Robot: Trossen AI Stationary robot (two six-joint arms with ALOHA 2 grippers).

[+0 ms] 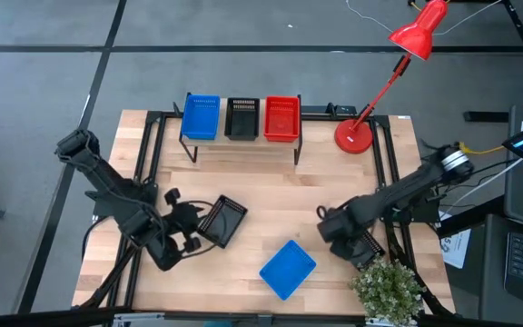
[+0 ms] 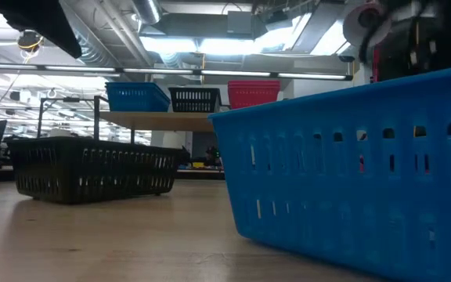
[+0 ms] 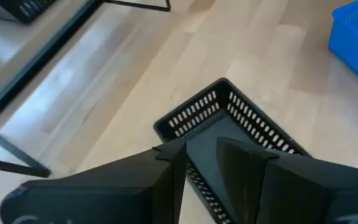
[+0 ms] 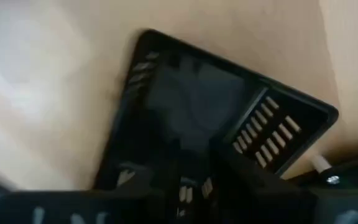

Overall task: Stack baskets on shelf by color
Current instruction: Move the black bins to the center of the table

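Left jaws (image 3: 201, 163) grip a black basket's (image 3: 241, 124) wall; right jaws (image 4: 197, 171) likewise clamp another black basket (image 4: 191, 106).

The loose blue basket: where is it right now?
In the high view the blue basket lies on the tabletop at the front, between the two arms, right of the black basket at the left claw.

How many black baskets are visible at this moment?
3. The middle basket on the shelf; the table basket at the left tool; a third basket at the right tool, seen clearly only in its wrist view. More may nest hidden on the shelf.
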